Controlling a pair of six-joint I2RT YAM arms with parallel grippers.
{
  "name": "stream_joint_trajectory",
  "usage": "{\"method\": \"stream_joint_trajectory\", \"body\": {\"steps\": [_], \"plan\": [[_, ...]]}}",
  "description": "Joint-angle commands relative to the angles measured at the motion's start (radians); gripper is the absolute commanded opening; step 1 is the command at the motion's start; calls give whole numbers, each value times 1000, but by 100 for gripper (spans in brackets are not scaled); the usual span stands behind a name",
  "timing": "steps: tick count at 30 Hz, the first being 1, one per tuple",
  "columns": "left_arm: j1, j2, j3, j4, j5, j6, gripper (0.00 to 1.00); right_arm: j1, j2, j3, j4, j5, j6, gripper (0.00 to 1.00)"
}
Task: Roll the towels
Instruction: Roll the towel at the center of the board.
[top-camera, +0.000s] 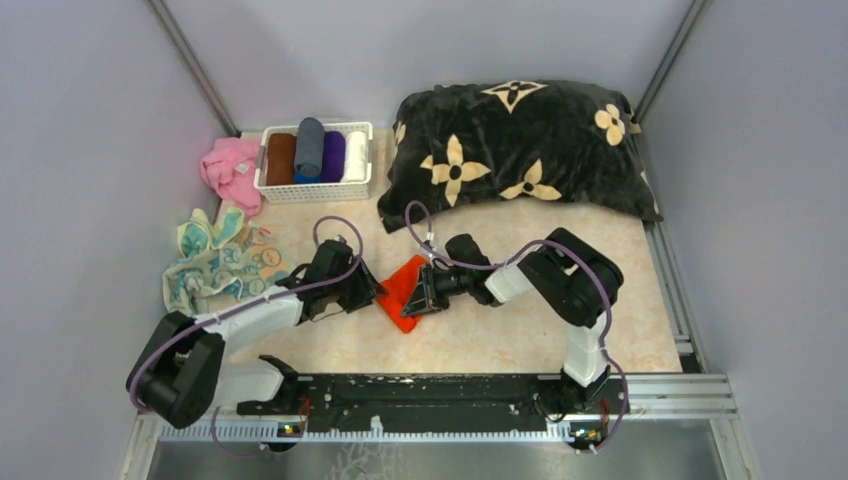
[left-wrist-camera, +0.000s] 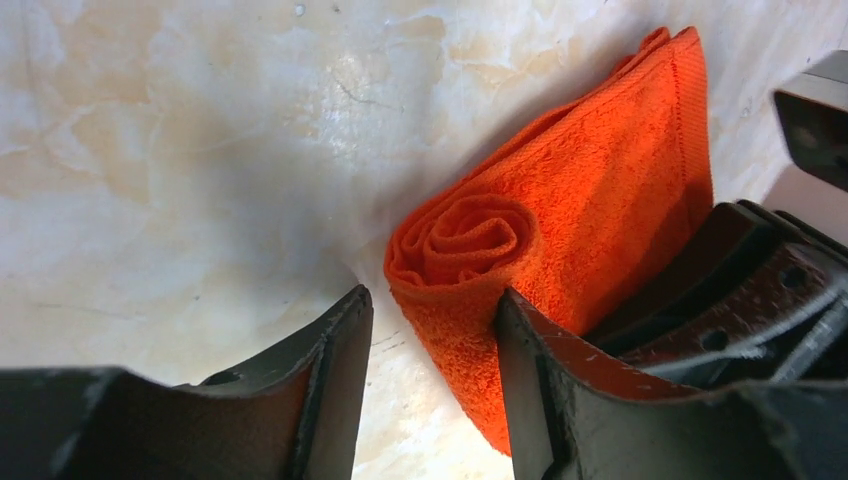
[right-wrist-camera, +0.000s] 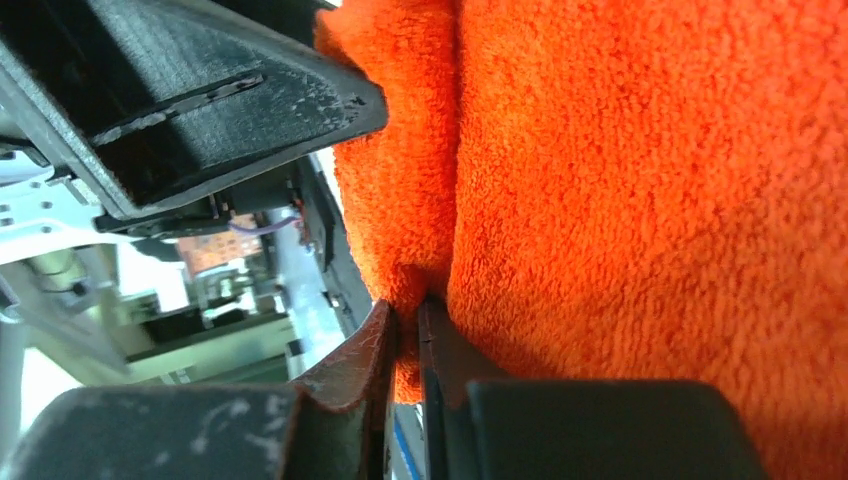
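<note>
One orange towel (top-camera: 402, 288), part rolled, lay mid-counter (top-camera: 480, 340) between two tools. Only its own wrist view showed the right tool (right-wrist-camera: 405, 308) pinched shut on a fold. Only the left wrist view showed the left tool (left-wrist-camera: 432, 300) open around the towel's spiral end. Two towels (top-camera: 215, 262) lay at the left.

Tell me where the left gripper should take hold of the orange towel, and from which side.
Take the rolled end of the orange towel, jaws straddling the coil, coming from the spiral's face, where the left gripper points. The coil looks thickest and firmest; the flat tail would likely slip. The right gripper pinches a fold on the far side.
</note>
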Motion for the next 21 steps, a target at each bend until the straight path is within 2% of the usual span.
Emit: {"method": "stream_joint_trajectory", "body": {"steps": [1, 6, 7, 9, 14, 21], "plan": [[-1, 55, 5, 19, -13, 9, 51, 8, -130, 44, -263, 136, -208, 13], [-1, 93, 0, 4, -33, 19, 48, 110, -303, 141, -597, 443, -430, 31], [-1, 100, 0, 4, -32, 21, 48, 137, -331, 157, -641, 524, -469, 37], [-1, 114, 1, 3, -30, 21, 48, 196, -374, 183, -707, 664, -528, 41], [-3, 127, 1, 2, -30, 25, 48, 378, -437, 222, -766, 1003, -676, 47], [-6, 133, 2, -3, -30, 27, 49, 569, -315, 303, -768, 1289, -808, 48]]}}
